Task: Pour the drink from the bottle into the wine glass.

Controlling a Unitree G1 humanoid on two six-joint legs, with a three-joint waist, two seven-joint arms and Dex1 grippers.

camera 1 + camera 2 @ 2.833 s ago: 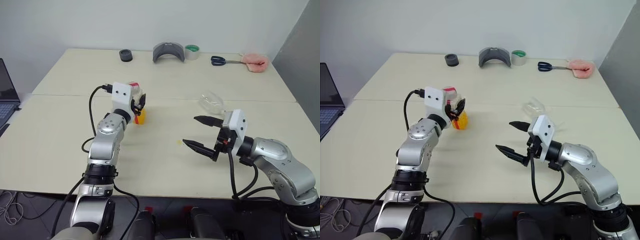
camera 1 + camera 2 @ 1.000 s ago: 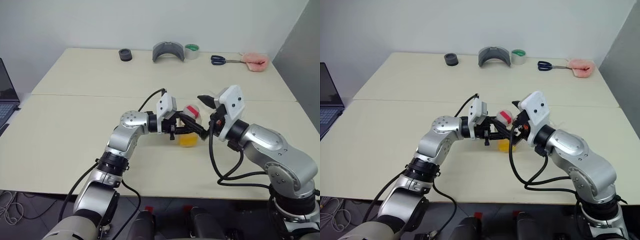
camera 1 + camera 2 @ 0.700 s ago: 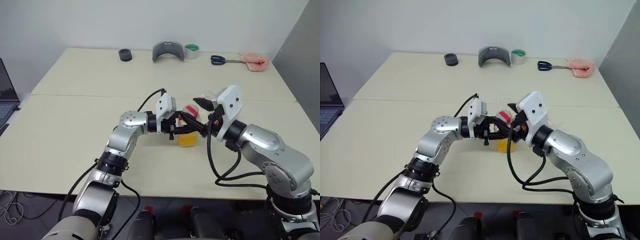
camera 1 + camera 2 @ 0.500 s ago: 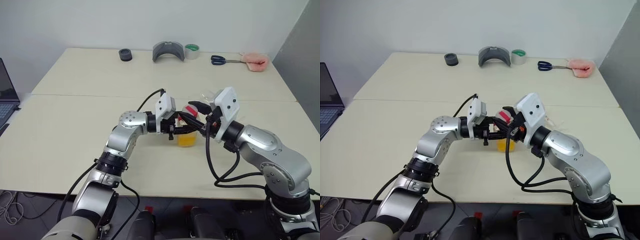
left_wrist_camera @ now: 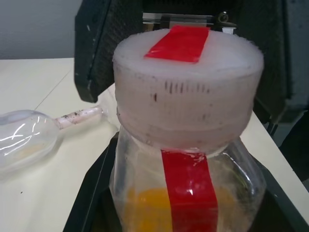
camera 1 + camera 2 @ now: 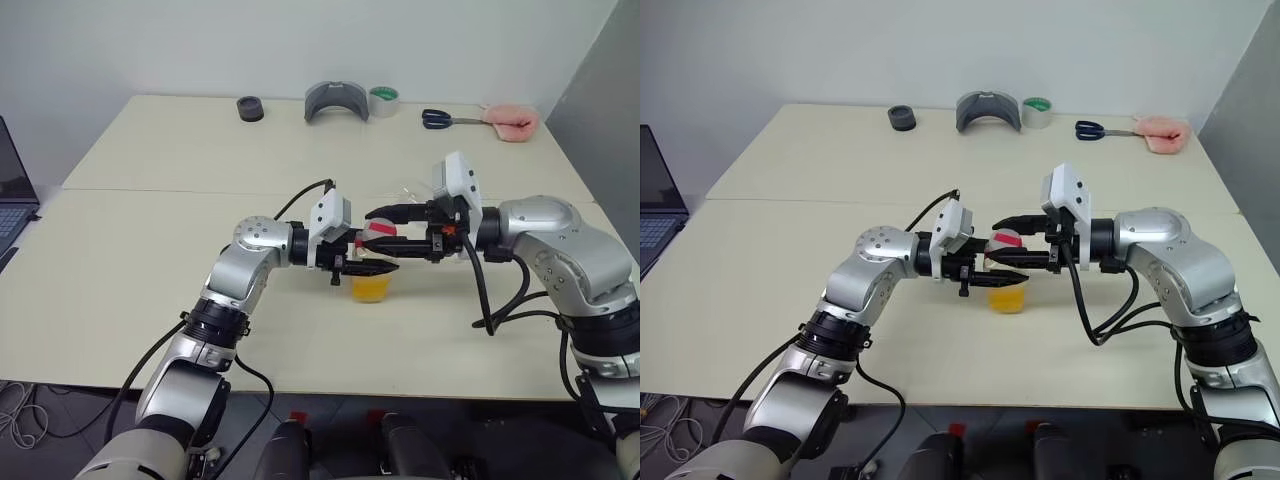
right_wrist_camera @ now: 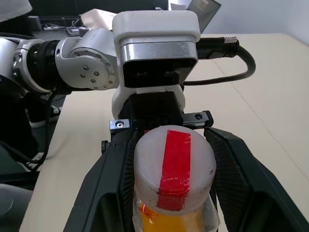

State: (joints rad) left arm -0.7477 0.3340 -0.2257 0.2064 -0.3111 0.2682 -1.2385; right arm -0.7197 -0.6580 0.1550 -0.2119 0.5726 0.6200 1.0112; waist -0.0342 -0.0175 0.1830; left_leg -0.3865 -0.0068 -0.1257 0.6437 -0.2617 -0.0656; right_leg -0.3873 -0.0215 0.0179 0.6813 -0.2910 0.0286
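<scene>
The bottle (image 6: pixel 372 284) stands upright at the middle of the table, with orange drink (image 5: pixel 149 205) low inside it. My left gripper (image 6: pixel 368 264) reaches in from the left and is shut on the bottle's body below the cap. From the right, my right gripper (image 6: pixel 385 231) lies level, its fingers (image 7: pixel 113 169) opening on either side of the white-and-red cap (image 7: pixel 174 166). The wine glass (image 5: pixel 21 140) lies on its side on the table just behind the bottle, faintly visible in the left eye view (image 6: pixel 415 192).
Along the table's far edge lie a black roll (image 6: pixel 251 109), a grey curved piece (image 6: pixel 337 103), a green tape roll (image 6: pixel 384 103), scissors (image 6: pixel 436 121) and a pink cloth (image 6: pixel 510 124). A laptop (image 6: pixel 12 190) sits at the left edge.
My left gripper brought the bottle from the left to the middle, then held still. My right gripper swung in, turned level and closed from wide open onto the cap.
</scene>
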